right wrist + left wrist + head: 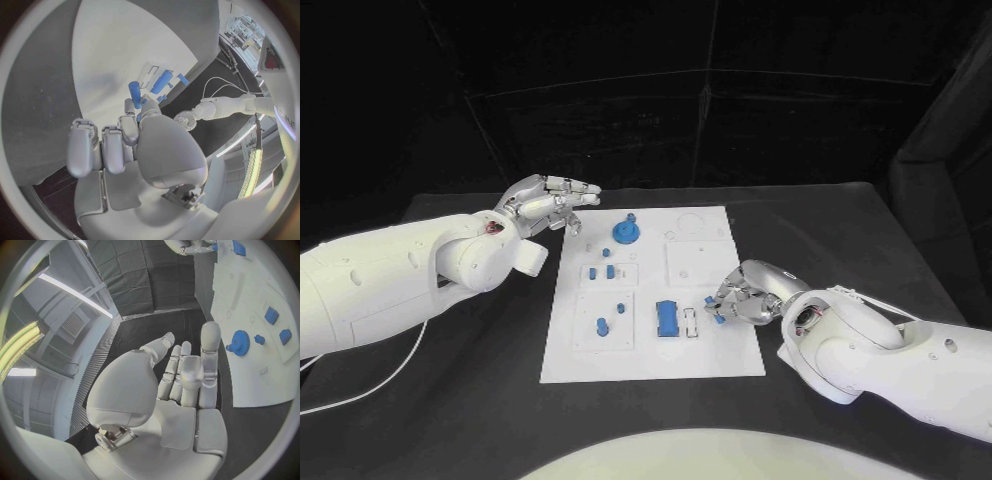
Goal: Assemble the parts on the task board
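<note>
Two white arms reach over a black worktop [473, 400]. White flat task board [718, 355] lies centred. Left hand [548, 206] hovers, fingers spread, empty. Right hand [747, 296] apparently pinches a small blue peg [134, 91]; it could slip or jam if tilted.

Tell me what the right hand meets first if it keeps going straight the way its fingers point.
Probably the blue rectangular part lying on the task board. The right hand points toward it over the board's right edge, pinching a small blue peg. Height above the board is unclear.

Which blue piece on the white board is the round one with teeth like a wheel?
The blue gear at the board's far end, near the left hand. The others are pegs or blocks.
</note>
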Controlling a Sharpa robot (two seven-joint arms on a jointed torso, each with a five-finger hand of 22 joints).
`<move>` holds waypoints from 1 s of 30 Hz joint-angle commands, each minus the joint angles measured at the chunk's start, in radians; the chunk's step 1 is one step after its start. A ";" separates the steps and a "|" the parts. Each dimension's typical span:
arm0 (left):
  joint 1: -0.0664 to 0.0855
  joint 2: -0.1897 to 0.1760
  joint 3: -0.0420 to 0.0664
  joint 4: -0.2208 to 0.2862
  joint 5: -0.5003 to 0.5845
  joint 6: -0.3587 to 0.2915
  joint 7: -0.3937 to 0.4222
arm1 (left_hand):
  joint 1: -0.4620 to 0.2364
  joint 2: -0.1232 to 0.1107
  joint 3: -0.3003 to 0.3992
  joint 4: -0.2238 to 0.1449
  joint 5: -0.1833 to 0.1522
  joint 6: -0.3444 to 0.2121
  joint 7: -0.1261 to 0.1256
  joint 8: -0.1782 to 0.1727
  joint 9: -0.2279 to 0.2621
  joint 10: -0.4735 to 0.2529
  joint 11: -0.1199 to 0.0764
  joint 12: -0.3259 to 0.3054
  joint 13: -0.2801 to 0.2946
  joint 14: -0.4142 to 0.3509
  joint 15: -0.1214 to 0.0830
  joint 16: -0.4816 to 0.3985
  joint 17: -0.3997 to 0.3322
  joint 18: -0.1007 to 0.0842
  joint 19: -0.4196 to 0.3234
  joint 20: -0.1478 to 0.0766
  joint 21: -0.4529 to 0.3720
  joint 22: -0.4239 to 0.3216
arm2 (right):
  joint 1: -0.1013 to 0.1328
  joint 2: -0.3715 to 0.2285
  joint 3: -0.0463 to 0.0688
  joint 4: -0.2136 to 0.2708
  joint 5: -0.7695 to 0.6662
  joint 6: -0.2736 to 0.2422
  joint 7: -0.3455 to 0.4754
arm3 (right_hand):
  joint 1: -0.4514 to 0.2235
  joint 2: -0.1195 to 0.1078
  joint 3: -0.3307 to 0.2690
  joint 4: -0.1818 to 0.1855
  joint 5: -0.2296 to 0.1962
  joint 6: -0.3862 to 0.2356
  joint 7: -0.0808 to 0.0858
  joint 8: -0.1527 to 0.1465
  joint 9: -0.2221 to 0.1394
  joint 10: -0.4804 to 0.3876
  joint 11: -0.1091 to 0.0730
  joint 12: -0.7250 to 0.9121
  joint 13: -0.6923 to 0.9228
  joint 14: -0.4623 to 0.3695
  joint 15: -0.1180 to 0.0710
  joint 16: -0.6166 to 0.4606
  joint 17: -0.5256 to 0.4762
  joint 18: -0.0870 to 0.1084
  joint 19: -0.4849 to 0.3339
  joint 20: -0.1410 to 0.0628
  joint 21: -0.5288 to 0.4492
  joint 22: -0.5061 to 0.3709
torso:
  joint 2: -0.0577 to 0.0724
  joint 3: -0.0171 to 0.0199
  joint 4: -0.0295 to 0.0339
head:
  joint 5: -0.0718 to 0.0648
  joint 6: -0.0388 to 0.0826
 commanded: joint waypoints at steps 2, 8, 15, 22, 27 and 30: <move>0.001 0.002 0.001 0.003 0.003 0.012 0.005 | -0.005 -0.002 -0.001 -0.003 0.003 -0.005 0.001 0.006 0.000 -0.007 -0.003 0.007 -0.002 -0.006 0.002 0.004 -0.001 0.014 -0.009 0.001 -0.005 -0.002 | 0.001 0.025 0.000 -0.007 0.106 -0.034 0.036 | 0.013 0.000 0.012 -0.004 0.009 0.011 -0.002 -0.005 -0.001 0.025 -0.021 0.015 0.006 0.075 -0.009 0.005 0.101 -0.015 0.028 -0.006 0.004 0.070 | 0.000 0.0000 -0.0009 | 0.002 0.000; 0.001 0.003 0.001 0.004 0.003 0.013 0.005 | -0.005 -0.002 -0.001 -0.003 0.003 -0.005 0.001 0.006 0.000 -0.007 -0.003 0.007 -0.002 -0.006 0.002 0.004 -0.001 0.014 -0.009 0.001 -0.005 -0.002 | 0.001 0.057 0.000 -0.028 0.155 0.012 0.000 | -0.006 -0.009 0.017 0.011 0.007 0.021 -0.003 -0.005 0.001 0.027 -0.021 0.013 0.005 0.075 -0.009 0.005 0.102 -0.016 0.028 -0.006 0.005 0.072 | 0.000 -0.0012 0.0013 | 0.001 -0.003; 0.002 0.002 0.001 0.005 0.003 0.013 0.004 | -0.005 -0.002 -0.001 -0.003 0.003 -0.005 0.001 0.006 0.000 -0.007 -0.003 0.007 -0.002 -0.006 0.002 0.004 -0.001 0.014 -0.009 0.001 -0.005 -0.002 | 0.001 0.087 0.000 -0.049 0.170 0.059 -0.042 | -0.032 -0.018 0.024 0.033 0.008 0.040 -0.010 0.001 0.007 0.037 -0.027 0.025 0.014 0.076 -0.013 0.006 0.104 -0.016 0.030 -0.009 0.009 0.077 | 0.000 -0.0002 -0.0002 | 0.003 -0.004; 0.002 0.001 0.001 0.006 0.003 0.014 0.004 | -0.005 -0.002 -0.001 -0.003 0.003 -0.005 0.001 0.006 0.000 -0.007 -0.003 0.007 -0.002 -0.006 0.002 0.004 -0.001 0.014 -0.009 0.001 -0.005 -0.002 | 0.001 0.102 0.000 -0.060 0.149 0.077 -0.088 | -0.037 -0.016 0.032 0.039 0.006 0.049 -0.016 0.005 0.011 0.041 -0.031 0.029 0.018 0.076 -0.016 0.007 0.106 -0.017 0.031 -0.011 0.010 0.078 | 0.000 -0.0001 0.0007 | 0.004 -0.006; 0.002 0.002 0.001 0.006 0.003 0.014 0.004 | -0.005 -0.002 -0.001 -0.003 0.003 -0.005 0.001 0.006 0.000 -0.007 -0.003 0.007 -0.002 -0.006 0.002 0.004 -0.001 0.014 -0.009 0.001 -0.005 -0.002 | 0.001 0.108 0.000 -0.062 0.134 0.079 -0.101 | -0.036 -0.016 0.035 0.039 0.006 0.051 -0.017 0.005 0.011 0.042 -0.032 0.029 0.018 0.076 -0.017 0.007 0.106 -0.017 0.031 -0.012 0.010 0.078 | 0.000 0.0006 -0.0010 | 0.007 -0.007; 0.002 0.002 0.001 0.006 0.003 0.015 0.004 | -0.005 -0.002 -0.001 -0.003 0.003 -0.005 0.001 0.006 0.000 -0.007 -0.003 0.007 -0.002 -0.006 0.002 0.004 -0.001 0.014 -0.009 0.001 -0.005 -0.002 | 0.001 0.111 0.000 -0.064 0.122 0.079 -0.106 | -0.036 -0.016 0.035 0.039 0.006 0.051 -0.017 0.006 0.012 0.042 -0.032 0.029 0.018 0.076 -0.017 0.007 0.106 -0.017 0.031 -0.012 0.010 0.078 | 0.000 0.0007 -0.0012 | 0.007 -0.006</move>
